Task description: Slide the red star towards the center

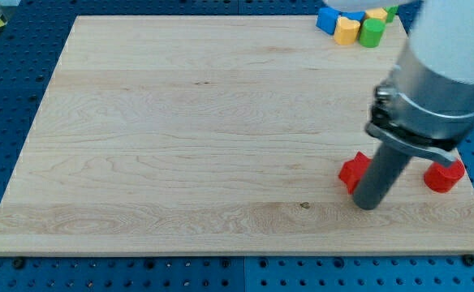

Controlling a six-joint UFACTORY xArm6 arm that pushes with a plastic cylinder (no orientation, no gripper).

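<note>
A red star-shaped block (353, 172) lies on the wooden board (204, 130) at the lower right, partly hidden by the rod. My tip (368, 206) rests on the board just right of and below it, touching or nearly touching its right side. A second red block (444, 174), round in outline, sits further right near the board's right edge, partly hidden by the arm.
A cluster at the view's top right holds a blue block (329, 19), a yellow block (347, 31), a green block (372, 32) and another yellow block (376, 15). The arm's grey body (444, 65) covers the right side. Blue pegboard surrounds the board.
</note>
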